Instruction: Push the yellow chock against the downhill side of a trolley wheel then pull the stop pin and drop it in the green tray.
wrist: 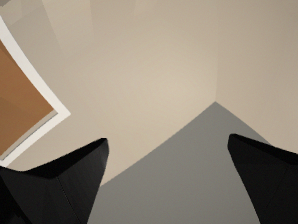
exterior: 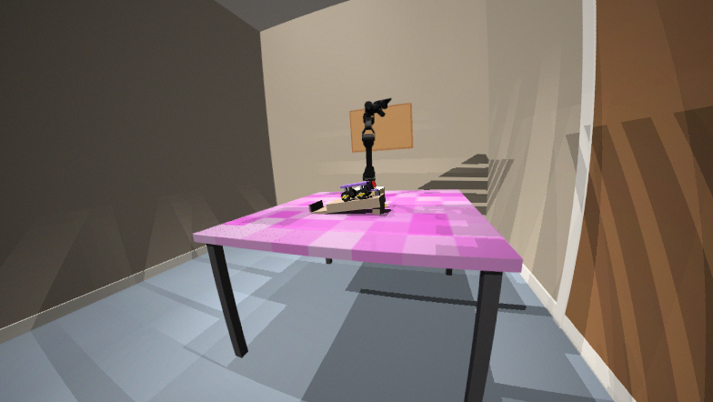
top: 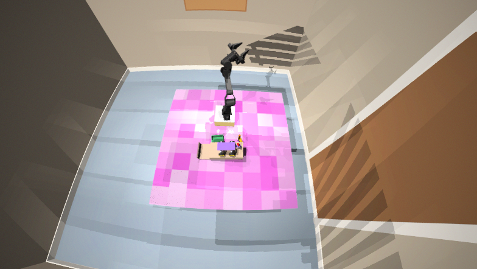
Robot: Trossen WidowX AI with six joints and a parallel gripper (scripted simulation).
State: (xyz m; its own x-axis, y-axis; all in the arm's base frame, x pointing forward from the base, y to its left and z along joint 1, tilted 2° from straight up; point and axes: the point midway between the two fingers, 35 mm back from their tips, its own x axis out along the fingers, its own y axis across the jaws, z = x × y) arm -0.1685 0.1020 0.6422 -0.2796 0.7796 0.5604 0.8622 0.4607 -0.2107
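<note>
My gripper (top: 244, 47) (exterior: 387, 106) (wrist: 170, 144) is open and empty, raised high above the table and far from the trolley. The trolley, with its purple deck (top: 226, 146) (exterior: 353, 185) and black wheels, stands on the tan ramp (top: 204, 151) (exterior: 349, 204), toward its raised right end. The red-headed stop pin (top: 238, 144) (exterior: 373, 185) is at the trolley's uphill end. The yellow chock (top: 240, 139) with its orange handle is beside the ramp's uphill end, on the arm's side. The green tray (top: 212, 140) sits between the arm's base and the ramp; the exterior view does not show it.
The arm's pale base block (top: 218, 123) stands on the pink checkered table (top: 233, 182) (exterior: 339, 239), behind the tray and ramp. A black end stop (top: 199, 151) (exterior: 316, 205) stands at the ramp's low end. The wrist view shows only walls, a grey surface and a brown panel.
</note>
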